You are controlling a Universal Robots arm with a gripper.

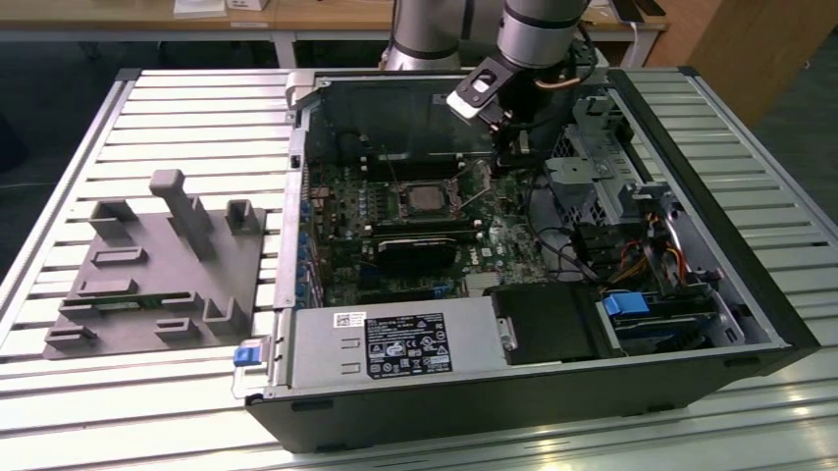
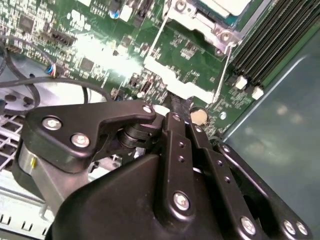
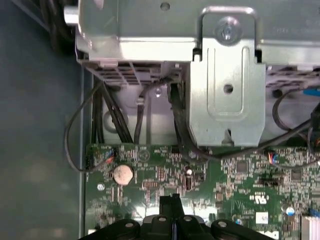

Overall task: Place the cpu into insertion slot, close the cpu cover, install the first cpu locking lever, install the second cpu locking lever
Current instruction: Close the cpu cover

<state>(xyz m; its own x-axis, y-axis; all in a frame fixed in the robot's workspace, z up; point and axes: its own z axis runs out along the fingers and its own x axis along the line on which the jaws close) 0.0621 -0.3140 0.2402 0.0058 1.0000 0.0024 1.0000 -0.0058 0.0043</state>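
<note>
One cpu (image 1: 422, 199) lies flat in the insertion slot (image 1: 392, 201), mid-motherboard (image 1: 334, 208). My gripper (image 2: 176, 106) hangs just beside that slot, toward the exterior view's right, pinched closed with nothing visibly held. A coin cell (image 3: 123, 173) sits near its tip.

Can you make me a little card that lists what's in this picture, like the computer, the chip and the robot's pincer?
place: open computer case on a slatted table
cpu: lying in the insertion slot
pincer: shut, tip low over the motherboard, near the slot
beside the case: grey holder tray, on the exterior view's left
</note>
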